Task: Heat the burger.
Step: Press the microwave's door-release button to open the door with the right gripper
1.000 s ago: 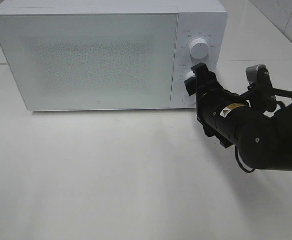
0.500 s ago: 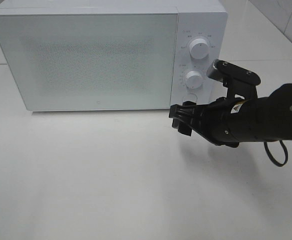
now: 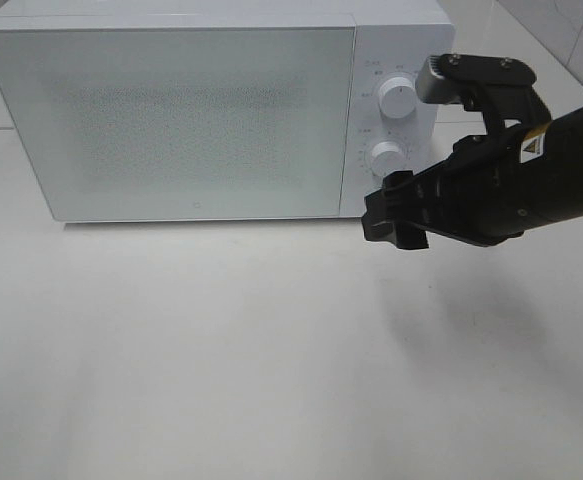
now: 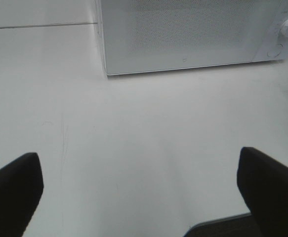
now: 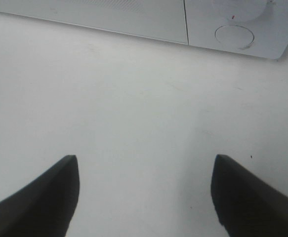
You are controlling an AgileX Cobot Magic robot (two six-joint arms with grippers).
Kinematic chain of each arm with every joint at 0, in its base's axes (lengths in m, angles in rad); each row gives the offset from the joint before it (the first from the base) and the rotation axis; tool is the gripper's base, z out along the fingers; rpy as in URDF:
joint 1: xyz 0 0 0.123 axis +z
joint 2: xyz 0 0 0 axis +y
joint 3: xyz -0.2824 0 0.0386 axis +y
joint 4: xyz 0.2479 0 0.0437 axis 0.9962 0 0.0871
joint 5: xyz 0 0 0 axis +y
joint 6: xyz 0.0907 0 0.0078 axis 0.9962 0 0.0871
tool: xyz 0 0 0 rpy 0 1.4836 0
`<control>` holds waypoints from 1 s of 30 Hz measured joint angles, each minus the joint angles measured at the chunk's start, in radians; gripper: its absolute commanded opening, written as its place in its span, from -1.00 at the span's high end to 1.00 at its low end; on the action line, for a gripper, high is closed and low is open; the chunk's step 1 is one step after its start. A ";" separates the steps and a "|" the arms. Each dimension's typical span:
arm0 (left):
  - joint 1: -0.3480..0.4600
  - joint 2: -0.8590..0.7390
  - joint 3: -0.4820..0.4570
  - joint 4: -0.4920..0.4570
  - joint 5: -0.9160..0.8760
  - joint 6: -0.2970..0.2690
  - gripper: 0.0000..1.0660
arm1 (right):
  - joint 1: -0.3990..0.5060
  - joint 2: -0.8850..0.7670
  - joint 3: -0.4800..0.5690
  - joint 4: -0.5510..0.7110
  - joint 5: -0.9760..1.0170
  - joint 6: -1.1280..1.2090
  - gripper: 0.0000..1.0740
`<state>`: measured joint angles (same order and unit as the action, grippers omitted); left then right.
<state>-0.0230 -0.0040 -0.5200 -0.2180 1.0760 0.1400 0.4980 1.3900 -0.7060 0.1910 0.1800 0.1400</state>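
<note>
White table (image 3: 221,350): glossy, running across the whole near side and carrying the microwave at the far edge.
Microwave (image 3: 211,110): white box, sitting far and left of centre, with its front facing the near side.
Door (image 3: 171,120): lying shut; a frosted panel with grey speckle is covering most of the front and hiding the inside.
Top knob (image 3: 398,100): white, sitting on the control strip right of the door.
Lower knob (image 3: 387,157): sitting right under the top knob, just far of the right claw.
Button (image 5: 234,36): round, white, sitting low on the control strip; the right wrist view is showing it past the fingers.
Right claw (image 3: 395,218): black, hanging over the table just in front of the microwave's lower right corner and pointing left, with its arm coming in from the right.
Right claw state: fingers (image 5: 45,197) are standing well apart, with only table showing between them, and are touching nothing.
Left claw (image 4: 139,197): showing only in its wrist view, hovering over the table on the near side of the microwave, well apart from it.
Left claw state: fingers (image 4: 13,192) are spreading wide and gripping nothing.
Burger: not showing in any view; cannot tell where it is sitting.
</note>
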 measured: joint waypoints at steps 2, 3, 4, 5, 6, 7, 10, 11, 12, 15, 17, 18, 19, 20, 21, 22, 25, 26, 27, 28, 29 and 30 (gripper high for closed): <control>0.000 0.000 0.000 0.000 0.000 0.000 -0.88 | 0.000 -0.041 0.000 -0.013 0.045 0.000 -0.36; 0.000 0.000 0.000 0.000 0.000 0.000 -0.88 | 0.000 -0.063 0.000 -0.018 0.071 0.000 -0.36; 0.000 0.000 0.000 0.000 0.000 0.000 -0.88 | 0.000 -0.063 0.000 -0.018 0.071 0.000 -0.36; 0.000 0.000 0.000 0.000 0.000 0.000 -0.88 | 0.000 -0.101 0.000 -0.028 0.124 0.000 -0.36; 0.000 0.000 0.000 0.000 0.000 0.000 -0.88 | 0.000 -0.122 0.000 -0.033 0.157 0.000 -0.36; 0.000 0.000 0.000 0.000 0.000 0.000 -0.88 | 0.000 -0.122 0.000 -0.033 0.157 0.000 -0.36; 0.000 0.000 0.000 0.000 0.000 0.000 -0.88 | 0.000 -0.180 0.000 -0.053 0.265 0.000 -0.36; 0.000 0.000 0.000 0.000 0.000 0.000 -0.88 | 0.000 -0.215 0.000 -0.055 0.324 0.000 -0.36; 0.000 0.000 0.000 0.000 0.000 0.000 -0.88 | 0.000 -0.251 0.000 -0.057 0.377 0.000 -0.36; 0.000 0.000 0.000 0.000 0.000 0.000 -0.88 | 0.000 -0.272 0.000 -0.057 0.405 0.000 -0.36; 0.000 0.000 0.000 0.000 0.000 0.000 -0.88 | 0.000 -0.363 0.000 -0.058 0.502 -0.001 -0.36; 0.000 0.000 0.000 0.000 0.000 0.000 -0.88 | 0.000 -0.363 0.000 -0.058 0.502 -0.001 -0.36; 0.000 0.000 0.000 0.000 0.000 0.000 -0.88 | 0.000 -0.389 0.000 -0.059 0.526 -0.001 -0.36; 0.000 0.000 0.000 0.000 0.000 0.000 -0.88 | 0.000 -0.438 0.000 -0.060 0.566 -0.001 -0.36; 0.000 0.000 0.000 0.000 0.000 0.000 -0.88 | 0.000 -0.438 0.000 -0.060 0.566 -0.001 -0.36; 0.000 0.000 0.000 0.000 0.000 0.000 -0.88 | 0.000 -0.466 0.000 -0.060 0.583 -0.002 -0.36; 0.000 0.000 0.000 0.000 0.000 0.000 -0.88 | 0.000 -0.545 0.000 -0.060 0.637 -0.006 -0.36; 0.000 0.000 0.000 0.000 0.000 0.000 -0.88 | 0.000 -0.545 0.000 -0.060 0.637 -0.006 -0.36; 0.000 0.000 0.000 0.000 0.000 0.000 -0.88 | 0.000 -0.593 0.000 -0.060 0.666 -0.011 -0.36; 0.000 0.000 0.000 0.000 0.000 0.000 -0.88 | 0.000 -0.643 0.000 -0.060 0.706 -0.022 -0.36; 0.000 0.000 0.000 0.000 0.000 0.000 -0.88 | 0.000 -0.643 0.000 -0.060 0.706 -0.022 -0.36; 0.000 0.000 0.000 0.000 0.000 0.000 -0.88 | 0.000 -0.664 0.000 -0.062 0.720 -0.026 -0.36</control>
<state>-0.0230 -0.0040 -0.5200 -0.2180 1.0760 0.1400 0.4980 0.7260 -0.7060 0.1290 0.9000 0.1140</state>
